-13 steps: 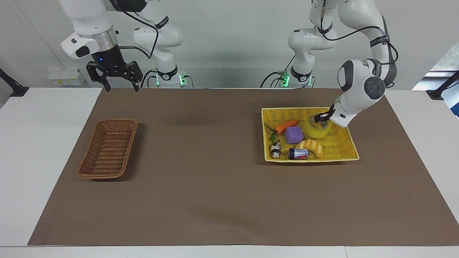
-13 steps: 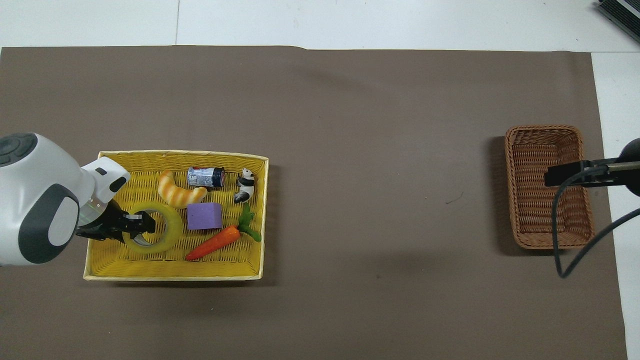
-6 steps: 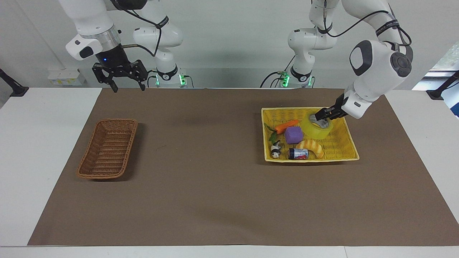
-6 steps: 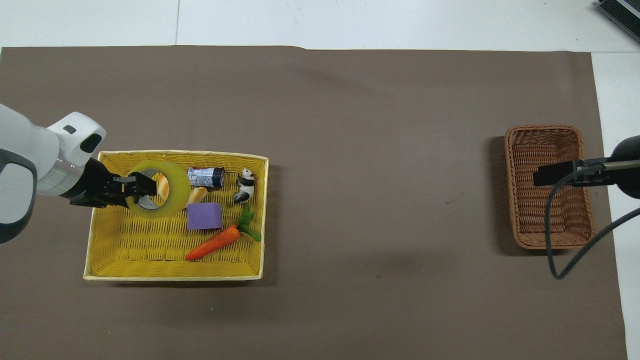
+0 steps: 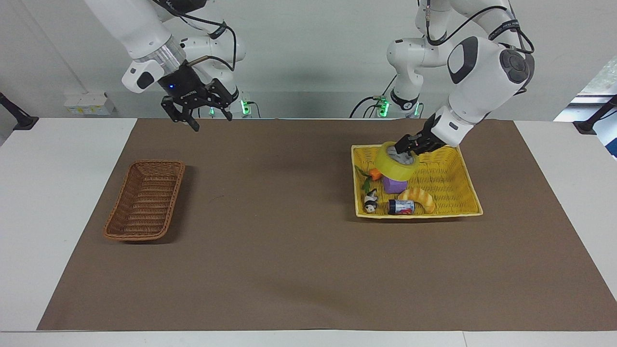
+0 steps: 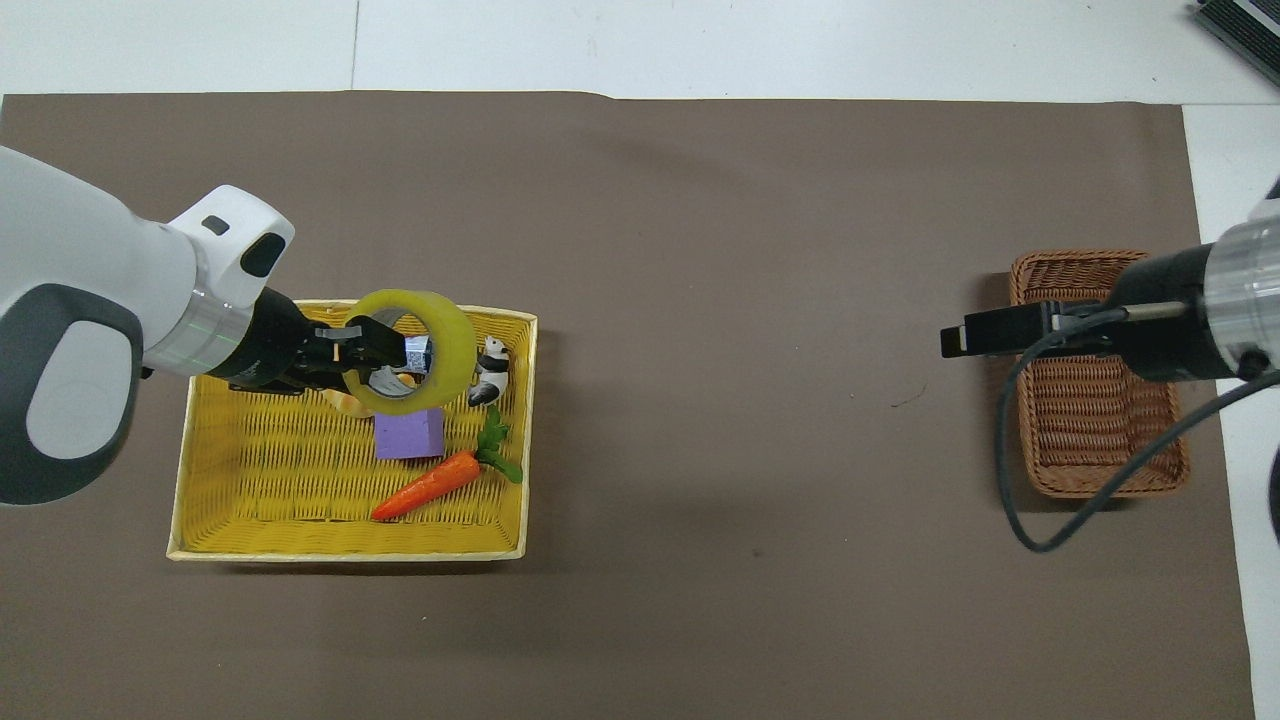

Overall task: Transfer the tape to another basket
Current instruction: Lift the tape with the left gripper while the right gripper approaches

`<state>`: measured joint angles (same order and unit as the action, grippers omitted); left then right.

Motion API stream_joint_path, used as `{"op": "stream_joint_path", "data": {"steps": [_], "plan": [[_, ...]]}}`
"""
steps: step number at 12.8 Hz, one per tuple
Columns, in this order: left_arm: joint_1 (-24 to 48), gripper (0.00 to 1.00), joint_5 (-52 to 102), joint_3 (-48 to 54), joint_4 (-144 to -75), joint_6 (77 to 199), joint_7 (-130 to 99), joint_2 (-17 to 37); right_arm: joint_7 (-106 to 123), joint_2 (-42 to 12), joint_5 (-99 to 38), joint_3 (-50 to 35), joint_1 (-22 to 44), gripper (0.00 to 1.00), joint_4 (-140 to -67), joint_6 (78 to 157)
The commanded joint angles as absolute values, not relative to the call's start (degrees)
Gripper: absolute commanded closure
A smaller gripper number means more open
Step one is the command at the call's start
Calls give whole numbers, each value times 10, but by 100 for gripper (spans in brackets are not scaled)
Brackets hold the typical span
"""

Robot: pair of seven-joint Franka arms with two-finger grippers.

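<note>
Right gripper (image 5: 205, 115): hangs in the air over the brown mat about halfway across the depth of the table, toward the right arm's end; its fingers (image 5: 194, 126) stand spread wide with nothing between them.
Left gripper (image 5: 404, 146): raised over the yellow basket, its fingers pressed together on the wall of the tape, one inside the core and one outside.
Tape (image 5: 396, 161): a roll of translucent yellow tape with a pale grey core, lifted clear of the basket floor and tilted; in the overhead view (image 6: 418, 350) it covers part of the things below it.
Yellow basket (image 5: 465, 185): sits on the mat toward the left arm's end of the table, a wide, shallow woven tray.
Carrot (image 6: 432, 483): an orange toy with green leaves, lying in the yellow basket on the side nearest the robots.
Purple block (image 6: 408, 437): just beside the carrot, a little farther from the robots, partly under the raised tape.
Bread toy (image 5: 418, 197): curved and yellow-orange, farther from the robots than the purple block.
Small can (image 5: 401, 206): lies on its side touching the bread toy, near the basket's wall.
Panda figure (image 5: 370, 200): black and white, beside the can, near the basket's corner.
Brown basket (image 5: 146, 200): narrow woven wicker, standing on the mat toward the right arm's end of the table, well apart from the yellow basket.
Table (image 5: 58, 193): white, with the brown mat (image 5: 289, 250) covering most of it.
</note>
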<state>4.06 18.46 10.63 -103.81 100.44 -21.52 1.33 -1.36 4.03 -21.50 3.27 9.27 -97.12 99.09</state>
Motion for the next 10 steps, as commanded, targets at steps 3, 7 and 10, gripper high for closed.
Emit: {"op": "stream_joint_path", "data": {"steps": [3, 7, 10], "plan": [[118, 100, 200, 116, -1013, 1016, -356, 19, 1, 28, -364, 33, 111, 0, -989, 1044], [133, 100, 288, 136, -1012, 1051, -429, 15, 37, 47, -417, 33, 139, 0, -1028, 1084], [133, 100, 310, 159, -1012, 1054, -427, 11, 94, 40, -452, 32, 141, 0, -1060, 1106]]}}
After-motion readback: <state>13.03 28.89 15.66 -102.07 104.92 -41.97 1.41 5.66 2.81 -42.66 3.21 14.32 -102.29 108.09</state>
